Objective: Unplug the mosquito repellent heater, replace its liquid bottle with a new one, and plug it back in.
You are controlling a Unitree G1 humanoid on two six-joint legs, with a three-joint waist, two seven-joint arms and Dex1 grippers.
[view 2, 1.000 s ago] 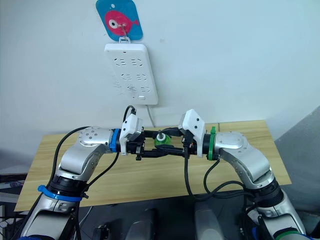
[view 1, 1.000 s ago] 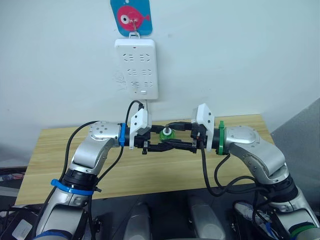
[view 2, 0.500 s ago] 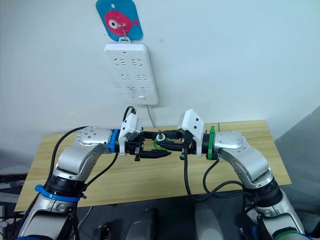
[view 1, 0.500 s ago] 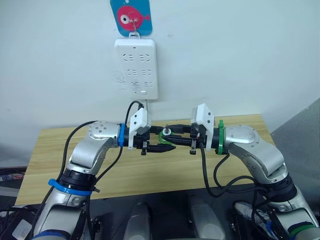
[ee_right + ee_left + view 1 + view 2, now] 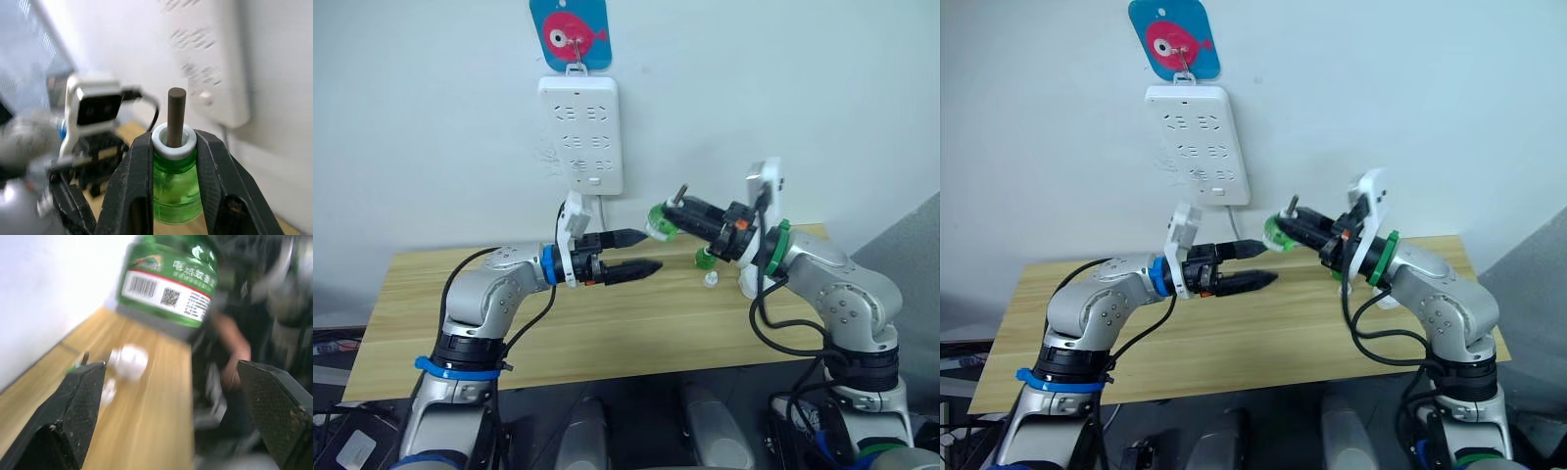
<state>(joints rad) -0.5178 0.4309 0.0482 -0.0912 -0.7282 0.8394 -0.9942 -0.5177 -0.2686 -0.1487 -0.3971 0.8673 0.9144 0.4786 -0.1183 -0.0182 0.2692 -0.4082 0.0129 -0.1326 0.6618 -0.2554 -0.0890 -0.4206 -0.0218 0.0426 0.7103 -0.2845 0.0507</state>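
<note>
The right gripper [image 5: 658,221] holds a little green liquid bottle [image 5: 176,188] up in the air, above the wooden table [image 5: 607,333]. Its two black fingers [image 5: 133,196] squeeze the bottle on both sides, just under the white collar. A dark wick sticks out of the top. The left gripper [image 5: 638,253] hangs near the bottle but does not touch it. Its two fingers are spread apart, and there is nothing between them. In the left wrist view, the bottle's label with the bar code sits just past those open fingers. On the table behind the right arm there is a small green thing [image 5: 704,258] and a tiny white cap [image 5: 710,279]. I can not tell what the green thing is. There is a white rounded shape [image 5: 747,284] behind the right arm that may be the mosquito repellent heater, but I can not be sure. The white socket strip [image 5: 580,134] on the wall has nothing plugged in. So I think the heater is already unplugged, and the bottle swap is the step going on. To do it well, the right gripper should keep a firm squeeze so the bottle does not slip or tip. The wick is thin, so nothing should bump it. The wick end should go straight into the heater's hole, slowly.
</note>
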